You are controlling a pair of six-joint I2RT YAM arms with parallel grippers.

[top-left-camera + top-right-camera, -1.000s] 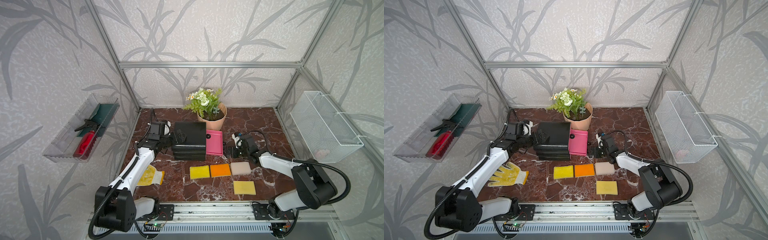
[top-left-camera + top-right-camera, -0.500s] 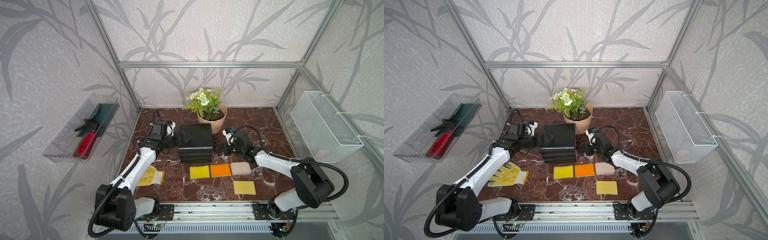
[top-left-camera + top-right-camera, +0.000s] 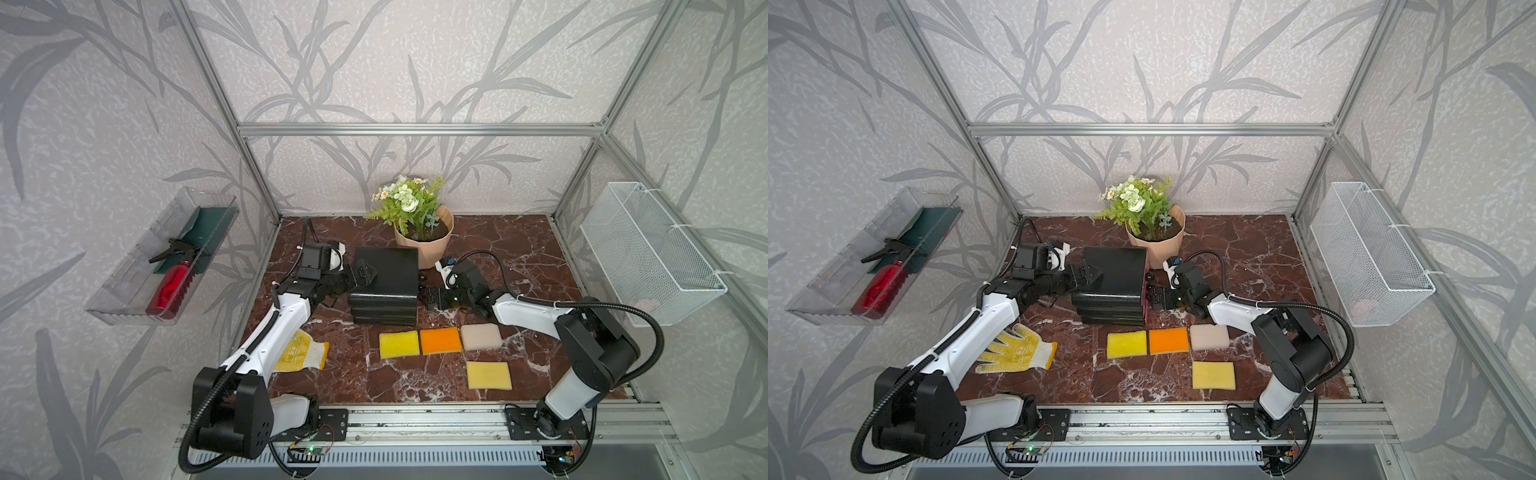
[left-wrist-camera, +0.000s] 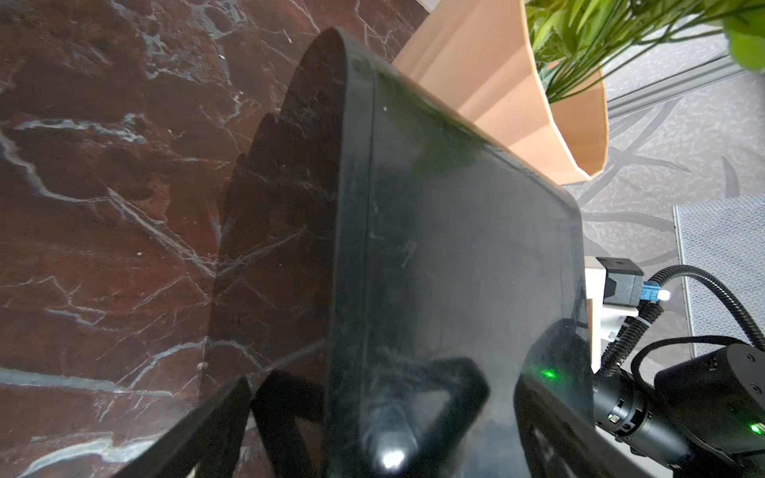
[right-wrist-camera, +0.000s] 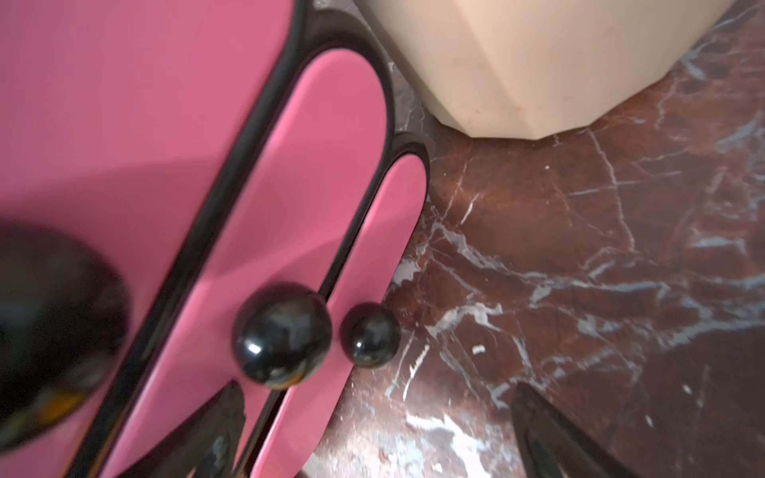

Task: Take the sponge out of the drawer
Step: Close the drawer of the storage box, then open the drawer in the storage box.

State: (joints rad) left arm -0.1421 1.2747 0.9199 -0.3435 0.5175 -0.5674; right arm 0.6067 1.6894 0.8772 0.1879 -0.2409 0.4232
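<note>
A black drawer unit stands mid-table, its pink drawer fronts facing right and all pushed in, so their insides are hidden. No sponge shows inside a drawer. Several sponges lie on the table in front: yellow, orange, beige and pale yellow. My left gripper is open, straddling the unit's left rear edge. My right gripper is open just in front of the pink fronts, close below the black knobs, holding nothing.
A beige flower pot stands right behind the unit. A yellow glove lies beside the left arm. A clear tray with a red spray bottle hangs on the left wall, a white wire basket on the right wall.
The pink drawer that stood pulled out a second ago is now shut. My right gripper has moved left up to the drawer fronts. The left gripper stays at the unit's back.
</note>
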